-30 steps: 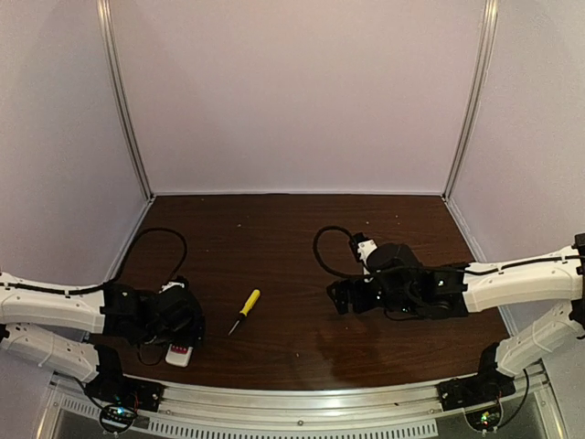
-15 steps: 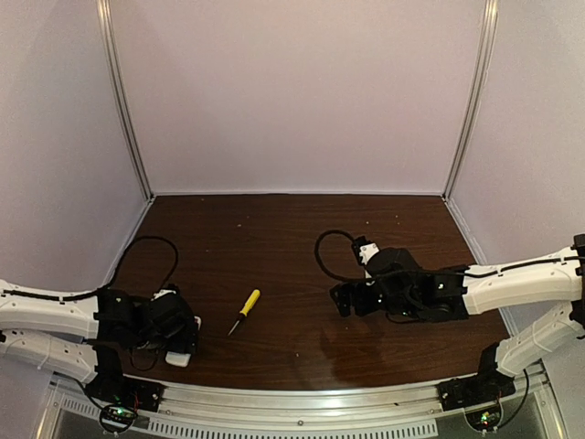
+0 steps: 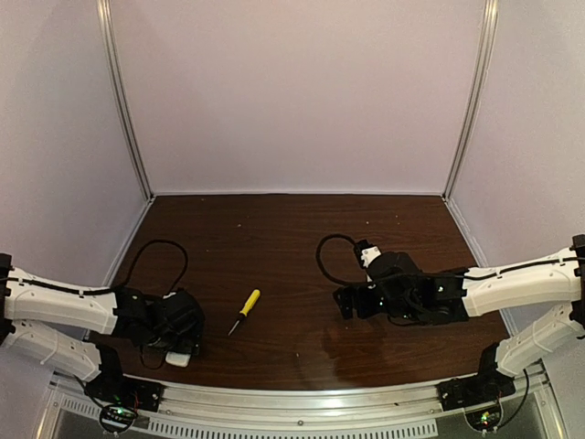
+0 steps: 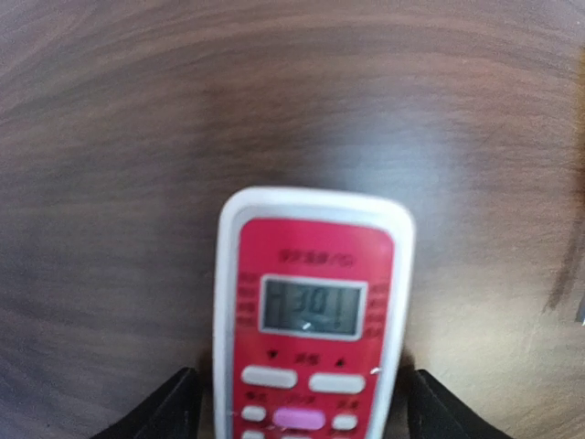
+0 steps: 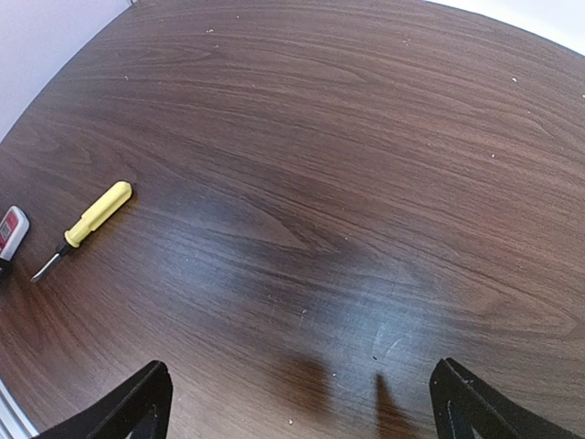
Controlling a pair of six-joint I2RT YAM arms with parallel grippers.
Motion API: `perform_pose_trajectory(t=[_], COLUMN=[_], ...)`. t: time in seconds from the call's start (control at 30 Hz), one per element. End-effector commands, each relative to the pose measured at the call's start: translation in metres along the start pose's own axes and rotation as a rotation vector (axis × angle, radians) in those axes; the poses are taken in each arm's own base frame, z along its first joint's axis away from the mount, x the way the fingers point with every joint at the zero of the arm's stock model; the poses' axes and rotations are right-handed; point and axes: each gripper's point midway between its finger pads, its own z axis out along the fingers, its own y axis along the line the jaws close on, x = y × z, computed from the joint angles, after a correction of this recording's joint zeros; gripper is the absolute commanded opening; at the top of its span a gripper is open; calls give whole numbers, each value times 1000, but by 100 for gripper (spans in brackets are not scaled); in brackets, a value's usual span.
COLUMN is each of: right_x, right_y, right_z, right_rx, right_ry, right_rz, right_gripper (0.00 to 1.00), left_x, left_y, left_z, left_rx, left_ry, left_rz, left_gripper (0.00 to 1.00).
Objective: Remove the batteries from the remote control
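Your left tool (image 4: 302,382) straddles the remote control (image 4: 313,274), red face up (clamped or not, can't tell). Right tool (image 5: 302,370) spread apart. Tabletop (image 5: 366,137) front edge near, open wood ahead.

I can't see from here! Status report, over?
Left pincer straddling remote, grip unclear. Right pincer open, empty. Remote face up, batteries unseen. Screwdriver lies apart.

- The place is a robot test booth, of the kind found in a lab.
- Plain pale walls (image 3: 292,91) meet at bare metal corner posts (image 3: 123,110) and enclose a dark wood-grain table (image 3: 274,229).
- A left arm (image 3: 64,306) and a right arm (image 3: 521,279), white and black, stand on a metal rail (image 3: 302,400) at the table's near edge.
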Motion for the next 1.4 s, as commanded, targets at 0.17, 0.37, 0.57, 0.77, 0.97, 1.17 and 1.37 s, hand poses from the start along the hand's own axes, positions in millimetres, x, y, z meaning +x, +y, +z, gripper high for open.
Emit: perform_pose_trajectory(t=[0.17, 0.37, 0.57, 0.77, 0.97, 1.17, 1.37], right_x=[2, 2, 2, 3, 4, 5, 6], right_y=[-9, -9, -9, -8, -7, -7, -6], right_z=[-4, -5, -5, -4, -3, -2, 1], right_rx=[39, 39, 38, 35, 30, 32, 31], right_ry=[-11, -13, -13, -13, -8, -7, -4], right_rz=[-20, -20, -18, -16, -17, -18, -21], right_gripper=[100, 100, 100, 100, 100, 100, 100], left_x=[8, 5, 5, 7, 9, 9, 5], left_y=[-9, -15, -14, -4, -3, -4, -4], left_z=[11, 10, 7, 2, -1, 1, 1], left_rx=[-3, 26, 24, 17, 41, 48, 38], left_ry=[63, 56, 53, 48, 43, 41, 28], left_rz=[51, 56, 62, 43, 33, 38, 41], left_gripper=[62, 50, 50, 62, 71, 63, 50])
